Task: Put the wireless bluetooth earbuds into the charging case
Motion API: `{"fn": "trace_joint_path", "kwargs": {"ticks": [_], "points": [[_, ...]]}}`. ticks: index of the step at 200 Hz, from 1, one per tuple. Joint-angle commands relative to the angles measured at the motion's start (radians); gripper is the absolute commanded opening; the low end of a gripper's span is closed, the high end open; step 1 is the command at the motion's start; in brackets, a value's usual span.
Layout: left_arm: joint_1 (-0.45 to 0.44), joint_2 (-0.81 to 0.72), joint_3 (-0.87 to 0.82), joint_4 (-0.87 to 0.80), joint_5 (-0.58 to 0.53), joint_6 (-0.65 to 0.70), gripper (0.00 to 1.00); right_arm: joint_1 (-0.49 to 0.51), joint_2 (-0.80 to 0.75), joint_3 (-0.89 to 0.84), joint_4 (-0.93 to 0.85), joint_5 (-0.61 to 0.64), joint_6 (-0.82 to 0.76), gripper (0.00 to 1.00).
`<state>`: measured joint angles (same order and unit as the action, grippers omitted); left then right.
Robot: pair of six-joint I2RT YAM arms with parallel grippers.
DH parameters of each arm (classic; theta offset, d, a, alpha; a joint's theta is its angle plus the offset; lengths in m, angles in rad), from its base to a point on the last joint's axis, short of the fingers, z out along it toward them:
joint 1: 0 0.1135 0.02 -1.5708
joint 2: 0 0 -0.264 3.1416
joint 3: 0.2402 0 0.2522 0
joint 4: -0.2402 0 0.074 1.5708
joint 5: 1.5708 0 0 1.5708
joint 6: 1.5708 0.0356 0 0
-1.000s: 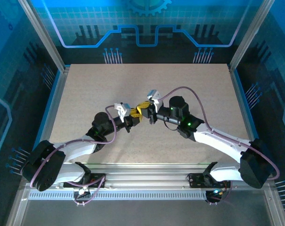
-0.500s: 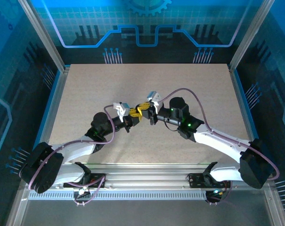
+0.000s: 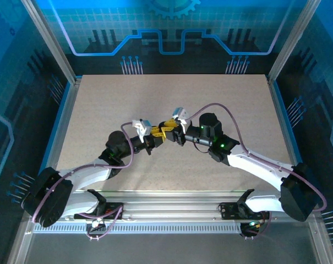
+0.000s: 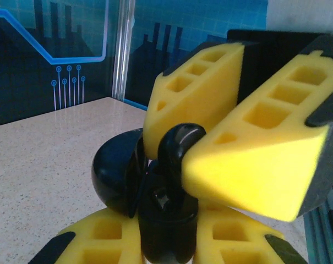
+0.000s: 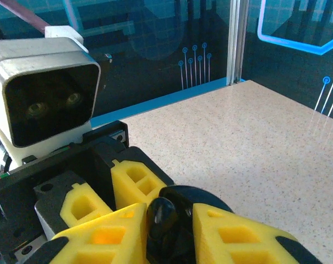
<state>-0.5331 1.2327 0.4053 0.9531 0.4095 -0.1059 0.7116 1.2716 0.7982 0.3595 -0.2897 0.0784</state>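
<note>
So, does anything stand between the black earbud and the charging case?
Nothing visible does. The black earbud, flanked by the right gripper, sits at the open charging case that the left gripper holds, lid swung aside.

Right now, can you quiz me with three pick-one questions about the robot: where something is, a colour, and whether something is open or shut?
1. Where do the left pincer and right pincer meet?
A) over the middle of the table
B) at its far left corner
C) at its near right corner

2. What colour is the earbud?
A) pink
B) black
C) blue

3. How is the lid of the case?
A) shut
B) gone
C) open

Answers: 1 A, the top view shows them tip to tip mid-table. 2 B, it is glossy black. 3 C, the lid swings off to one side.
</note>
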Motion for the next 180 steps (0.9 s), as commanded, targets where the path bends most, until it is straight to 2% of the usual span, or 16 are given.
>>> {"fn": "trace_joint_path", "kwargs": {"ticks": [1, 66, 99, 121, 145, 180], "points": [[-0.006, -0.032, 0.038, 0.034, 0.026, 0.005, 0.05, -0.017, -0.008, 0.017, -0.017, -0.022, 0.011, 0.32], [-0.006, -0.024, 0.035, 0.023, 0.025, 0.018, 0.05, -0.024, -0.096, 0.015, -0.022, -0.040, 0.044, 0.51], [-0.006, -0.021, 0.034, 0.021, 0.026, 0.020, 0.05, -0.036, -0.152, -0.002, -0.030, -0.032, 0.075, 0.55], [-0.006, -0.022, 0.033, 0.021, 0.027, 0.022, 0.04, -0.050, -0.173, -0.020, -0.052, 0.027, 0.103, 0.58], [-0.007, -0.025, 0.035, 0.021, 0.033, 0.023, 0.05, -0.069, -0.161, -0.011, -0.118, 0.070, 0.132, 0.58], [-0.007, -0.024, 0.040, 0.022, 0.038, 0.020, 0.05, -0.083, -0.115, 0.012, -0.141, 0.068, 0.160, 0.58]]}}
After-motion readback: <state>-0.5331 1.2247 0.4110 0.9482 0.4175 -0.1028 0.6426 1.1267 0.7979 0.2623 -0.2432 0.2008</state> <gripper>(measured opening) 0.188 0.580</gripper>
